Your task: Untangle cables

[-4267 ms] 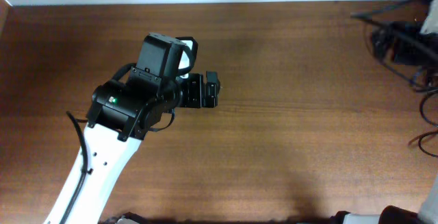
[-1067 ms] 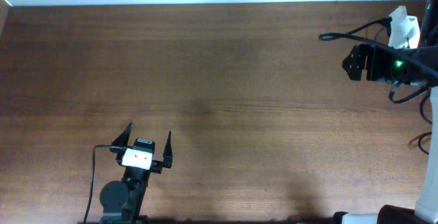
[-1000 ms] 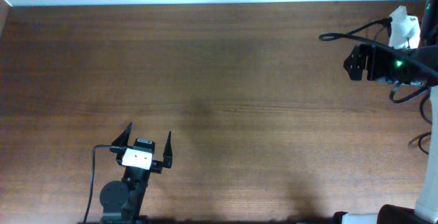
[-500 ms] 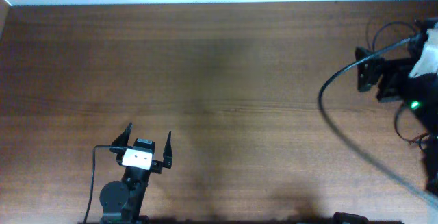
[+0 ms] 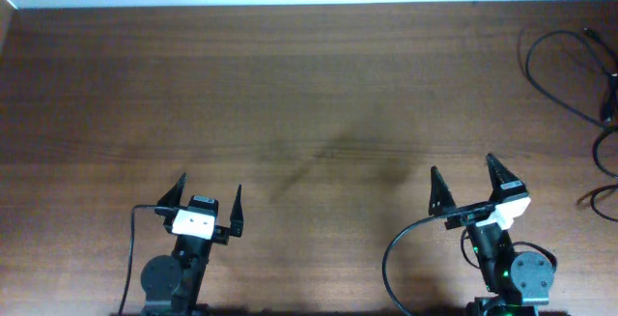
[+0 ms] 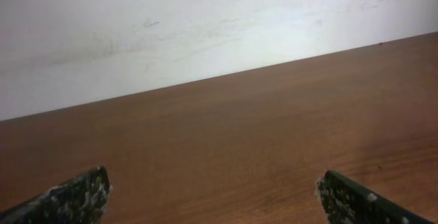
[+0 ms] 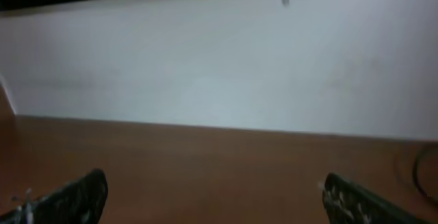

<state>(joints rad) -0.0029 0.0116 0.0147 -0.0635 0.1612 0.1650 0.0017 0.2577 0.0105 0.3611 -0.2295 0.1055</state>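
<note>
Black cables [image 5: 565, 76] lie in loops at the far right edge of the brown wooden table, partly cut off by the frame; a bit of cable shows at the right edge of the right wrist view [image 7: 423, 172]. My left gripper [image 5: 210, 198] is open and empty near the front edge at the left; its wrist view [image 6: 212, 193] shows only bare wood between the fingers. My right gripper [image 5: 470, 178] is open and empty near the front edge at the right, well below the cables; its wrist view [image 7: 212, 193] shows table, white wall and a bit of cable.
A white wall [image 6: 205, 25] runs along the table's far edge. Each arm's own black lead curls beside its base: left [image 5: 132, 248], right [image 5: 391, 258]. More cable loops [image 5: 603, 152] lie at the right edge.
My right arm has drawn back from the cables at the far right to the front edge. The cables now lie on the table. My left arm went to the front edge earlier and has stayed.
</note>
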